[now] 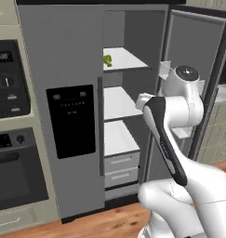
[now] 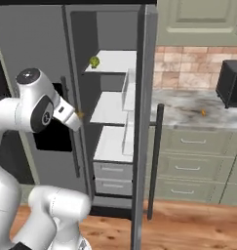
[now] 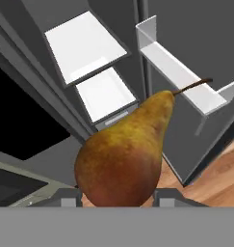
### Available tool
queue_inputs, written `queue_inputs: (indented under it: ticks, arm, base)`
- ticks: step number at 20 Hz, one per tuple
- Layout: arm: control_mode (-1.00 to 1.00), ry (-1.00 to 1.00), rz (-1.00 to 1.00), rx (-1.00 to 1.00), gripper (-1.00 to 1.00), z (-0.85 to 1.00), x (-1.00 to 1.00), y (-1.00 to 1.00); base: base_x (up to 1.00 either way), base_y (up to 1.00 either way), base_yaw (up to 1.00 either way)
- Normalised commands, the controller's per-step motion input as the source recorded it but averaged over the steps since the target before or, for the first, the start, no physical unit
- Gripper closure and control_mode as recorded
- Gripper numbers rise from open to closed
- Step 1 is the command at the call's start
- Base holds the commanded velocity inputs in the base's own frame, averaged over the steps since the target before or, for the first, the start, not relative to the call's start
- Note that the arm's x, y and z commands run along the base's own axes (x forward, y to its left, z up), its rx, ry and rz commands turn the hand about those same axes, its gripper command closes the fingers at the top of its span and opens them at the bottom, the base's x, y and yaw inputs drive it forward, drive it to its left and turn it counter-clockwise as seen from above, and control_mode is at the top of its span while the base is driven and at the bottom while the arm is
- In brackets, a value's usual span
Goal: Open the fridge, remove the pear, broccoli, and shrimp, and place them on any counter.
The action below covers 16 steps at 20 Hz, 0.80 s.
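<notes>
One pear sits clamped between the gripper fingers in the hand view; the right base view alone shows the shrimp on the counter. Broccoli rests on the fridge top shelf. No writing is legible.

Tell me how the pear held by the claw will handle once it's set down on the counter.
The pear is rounded and wide at the bottom, narrow toward the stem, so it will probably tip over and roll in an arc rather than stand. Its skin looks smooth and glossy, so it may slip between the claw fingers. It looks rigid, unlikely to deform.
</notes>
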Motion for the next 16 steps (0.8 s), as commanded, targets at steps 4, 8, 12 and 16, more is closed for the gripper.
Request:
queue_inputs:
  ticks: [4, 8, 12, 16]
  arm:
    - [1.0, 0.0, 0.0, 0.0, 1.0, 0.0, 0.0, 0.0]
    - [1.0, 0.0, 0.0, 0.0, 1.0, 0.0, 0.0, 0.0]
    - [1.0, 0.0, 0.0, 0.0, 1.0, 0.0, 0.0, 0.0]
    - [1.0, 0.0, 0.0, 0.0, 1.0, 0.0, 0.0, 0.0]
  base:
    - [-0.83, -0.82, 0.0]
    - [-0.44, -1.0, 0.0]
    - [-0.01, -1.0, 0.02]
    - [0.4, -1.0, 0.13]
